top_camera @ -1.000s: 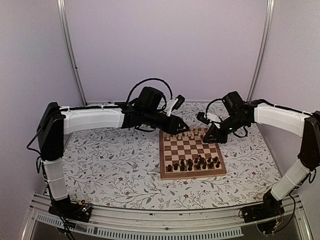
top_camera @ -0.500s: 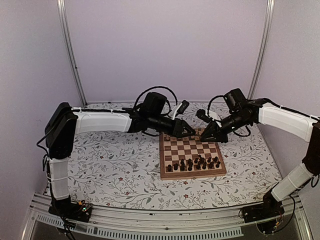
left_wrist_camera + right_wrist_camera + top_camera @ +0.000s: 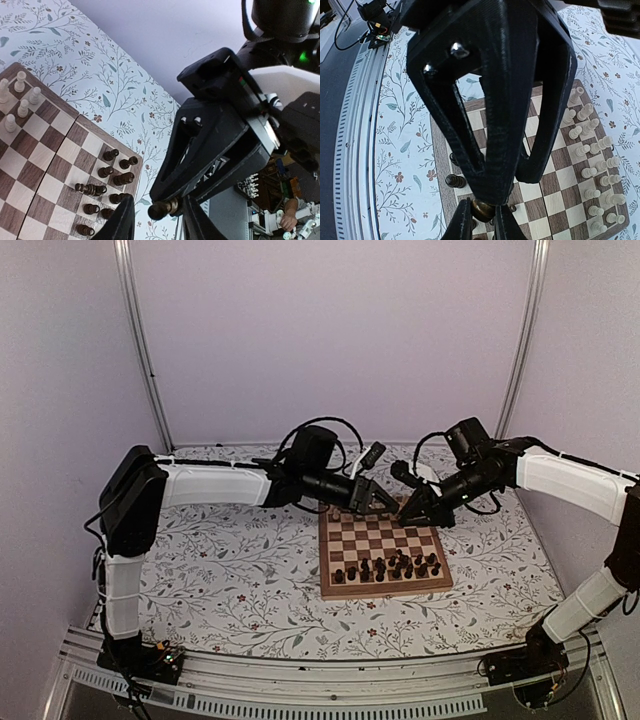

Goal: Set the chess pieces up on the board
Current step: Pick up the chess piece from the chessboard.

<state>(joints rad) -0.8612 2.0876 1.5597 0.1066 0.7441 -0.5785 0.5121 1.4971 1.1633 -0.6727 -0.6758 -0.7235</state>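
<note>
Over the far edge of the board my two grippers meet. My right gripper is shut on a dark brown chess piece, held sideways. My left gripper is open, and its fingers straddle that same piece with a gap on one side. Pale pieces stand in the board's far rows. Dark pieces crowd the near rows, some of them lying down. From above, the held piece is hidden by the fingers.
The board lies right of centre on a floral table cloth. A purple back wall with two metal posts closes the far side. A metal rail runs along the near edge by the arm bases.
My left arm has reached to the right until its fingers straddle the piece in my right gripper, and its jaws have narrowed. The right gripper has shifted slightly left and stayed shut.
</note>
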